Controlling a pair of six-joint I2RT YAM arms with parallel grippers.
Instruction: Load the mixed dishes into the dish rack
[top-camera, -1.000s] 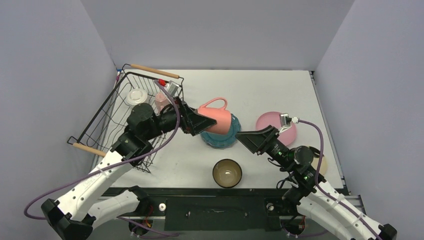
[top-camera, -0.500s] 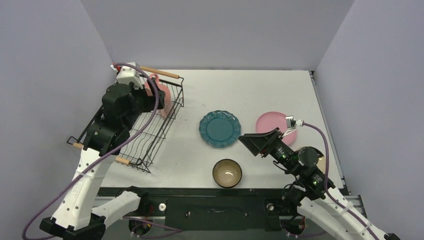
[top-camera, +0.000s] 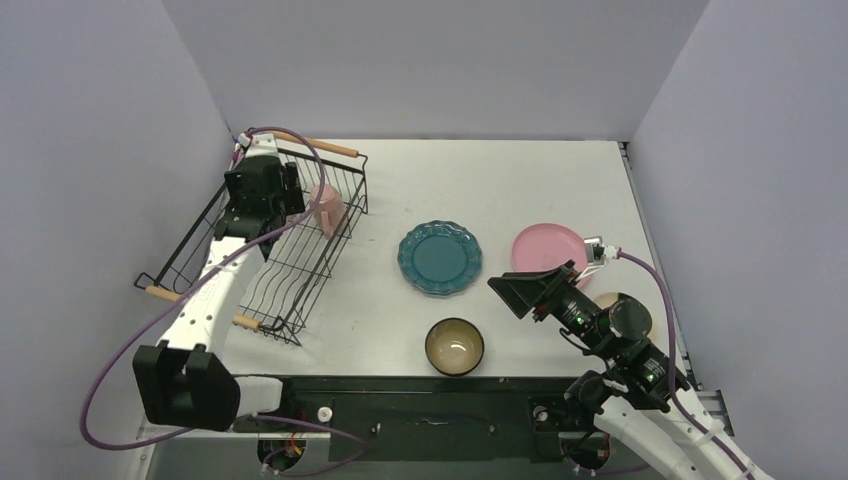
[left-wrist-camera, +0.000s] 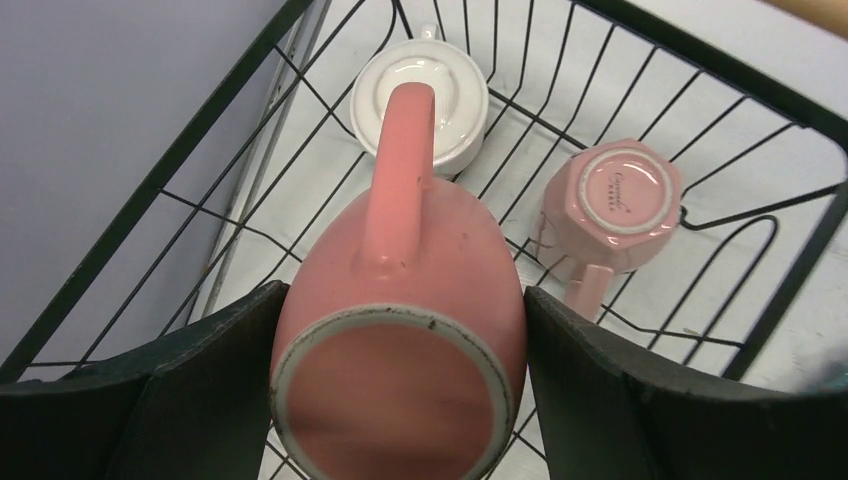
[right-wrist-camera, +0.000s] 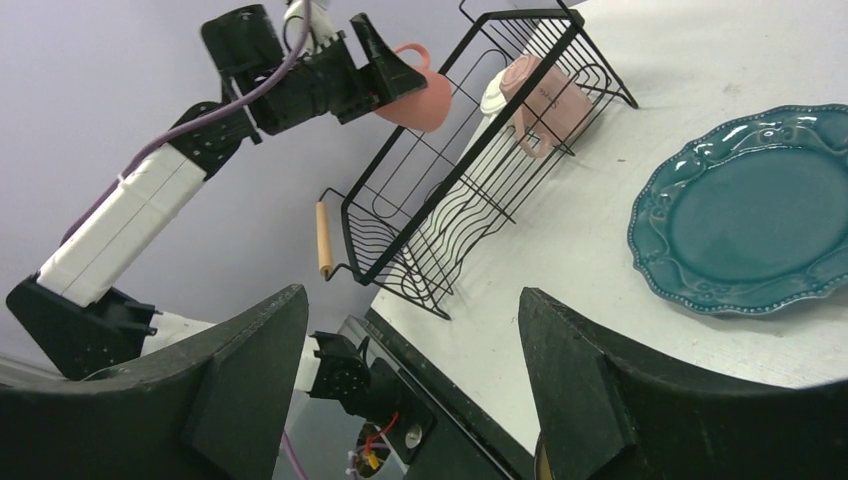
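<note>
Grey-lilac walls are closing in a white counter (top-camera: 520, 180), and the dish rack (top-camera: 290, 272) is sitting at its far left corner. The step in hand appears to be the loading of the last mug: the left hand (left-wrist-camera: 405, 390) is hanging over the rack's far end with its fingers clamped on the sides of a pink mug (left-wrist-camera: 400, 290), whose base is facing the wrist camera and whose handle is pointing up. Below it a white mug (left-wrist-camera: 420, 105) and a second pink mug (left-wrist-camera: 610, 205) are already lying in the rack, bases up toward the camera. The next move is probably calling for a descent into the bare wires between and in front of those two mugs, low enough that the mug is resting before the fingers part, without knocking either neighbour. The right hand (right-wrist-camera: 410, 295) is waiting above the counter's near right side, fingers apart and holding nothing. The teal scalloped plate (top-camera: 440, 258), the pink plate (top-camera: 548, 245) and the dark bowl (top-camera: 455, 346) are lying on the counter, not yet loaded.
</note>
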